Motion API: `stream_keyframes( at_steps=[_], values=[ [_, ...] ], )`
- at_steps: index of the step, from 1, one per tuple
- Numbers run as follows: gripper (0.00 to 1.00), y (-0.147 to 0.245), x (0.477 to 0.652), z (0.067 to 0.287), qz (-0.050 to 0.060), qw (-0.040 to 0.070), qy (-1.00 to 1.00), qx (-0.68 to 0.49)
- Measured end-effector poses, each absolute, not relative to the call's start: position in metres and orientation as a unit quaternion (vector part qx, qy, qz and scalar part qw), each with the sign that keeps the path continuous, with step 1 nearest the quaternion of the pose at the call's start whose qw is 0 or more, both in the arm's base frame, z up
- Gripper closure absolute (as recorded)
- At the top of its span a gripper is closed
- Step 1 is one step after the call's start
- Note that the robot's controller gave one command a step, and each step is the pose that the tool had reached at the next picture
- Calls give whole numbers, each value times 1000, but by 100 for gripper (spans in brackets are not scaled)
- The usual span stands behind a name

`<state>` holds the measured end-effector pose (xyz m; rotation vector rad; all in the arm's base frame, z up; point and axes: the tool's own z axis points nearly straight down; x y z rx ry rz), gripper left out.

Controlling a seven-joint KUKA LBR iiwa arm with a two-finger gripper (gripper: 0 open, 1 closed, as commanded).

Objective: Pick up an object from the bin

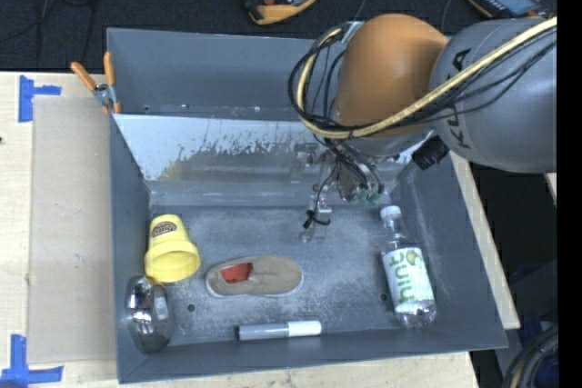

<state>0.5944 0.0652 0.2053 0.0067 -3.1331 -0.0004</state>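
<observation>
Scuffed grey bin (211,223) on light wooden tabletop, arm (496,95) bent in from the right, gripper (314,224) low over bare metal, its grip impossible to tell, beige slipper (259,278) just in front, bottle (406,283) off right, yellow cup (171,251) further left.

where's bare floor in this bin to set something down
Bare floor: the back-left stretch between the yellow cup and the gripper, and the patch between the tan slipper and the water bottle. Crowded: the front-left corner, with cup, clear glass and marker.
</observation>
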Motion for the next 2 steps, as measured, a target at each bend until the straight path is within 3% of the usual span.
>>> stream_keyframes(
  at_steps=[1, 2],
  values=[
    [0, 161, 560, 196, -2, 6, -999, 32],
    [0, 180, 521, 115, -5, 8, -928, 373]
  ],
)
